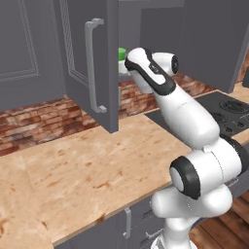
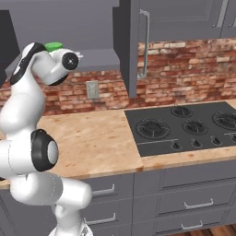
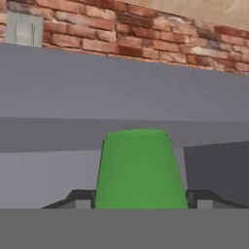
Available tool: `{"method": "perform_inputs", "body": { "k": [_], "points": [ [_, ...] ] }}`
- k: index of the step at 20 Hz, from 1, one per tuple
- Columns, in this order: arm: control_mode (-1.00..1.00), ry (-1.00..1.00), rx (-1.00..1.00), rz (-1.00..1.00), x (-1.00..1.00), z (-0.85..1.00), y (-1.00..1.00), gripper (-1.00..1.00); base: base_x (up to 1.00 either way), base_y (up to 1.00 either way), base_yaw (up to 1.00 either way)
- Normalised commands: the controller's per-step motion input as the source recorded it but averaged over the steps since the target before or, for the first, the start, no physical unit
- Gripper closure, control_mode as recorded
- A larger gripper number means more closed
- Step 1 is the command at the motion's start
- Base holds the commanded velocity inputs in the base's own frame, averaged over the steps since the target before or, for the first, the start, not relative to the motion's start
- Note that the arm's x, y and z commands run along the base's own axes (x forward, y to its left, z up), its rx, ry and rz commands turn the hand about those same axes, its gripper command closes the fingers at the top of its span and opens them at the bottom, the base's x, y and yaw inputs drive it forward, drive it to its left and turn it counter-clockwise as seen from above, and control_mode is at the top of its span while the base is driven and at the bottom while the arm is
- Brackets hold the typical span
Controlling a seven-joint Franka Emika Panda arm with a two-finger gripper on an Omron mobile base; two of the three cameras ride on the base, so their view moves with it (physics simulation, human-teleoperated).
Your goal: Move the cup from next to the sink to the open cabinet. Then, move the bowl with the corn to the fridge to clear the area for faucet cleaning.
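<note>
Arm reaching up high

The white arm (image 1: 187,116) bends up and forward. The gripper (image 3: 139,198) has one dark finger on each side of the cup (image 3: 140,168).

One green cup (image 3: 140,168); two open cabinet doors (image 1: 90,63); one hob (image 2: 184,126); one wall socket (image 2: 92,89)

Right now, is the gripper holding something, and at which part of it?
Yes: the green cup, gripped by its side walls, one of the jaws on each side, near its end closest to the hand, at the open cabinet.
</note>
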Motion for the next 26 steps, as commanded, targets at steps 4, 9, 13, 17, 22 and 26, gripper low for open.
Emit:
{"method": "perform_inputs", "body": {
  "k": [4, 9, 13, 17, 22, 26],
  "points": [
    [-1.0, 0.12, 0.0, -0.08, 0.69, 0.0, 0.06, 1.0, 0.0, 0.0, 0.0],
    [-1.0, 0.06, 0.0, -0.04, 0.24, 0.05, 0.14, 1.0, 0.0, 0.0, 0.0],
    [-1.0, 0.02, 0.0, 0.0, 0.03, -0.09, 0.15, 1.0, 0.0, 0.0, 0.0],
    [-1.0, 0.06, 0.0, 0.0, 0.02, -0.4, 0.09, 1.0, 0.0, 0.0, 0.0],
    [-1.0, 0.09, 0.0, 0.0, 0.26, -0.24, 0.1, 1.0, 0.0, 0.0, 0.0],
    [-1.0, 0.02, 0.0, -0.01, 0.25, 0.0, 0.13, -1.0, 0.0, 0.0, 0.0]
  ]
}}
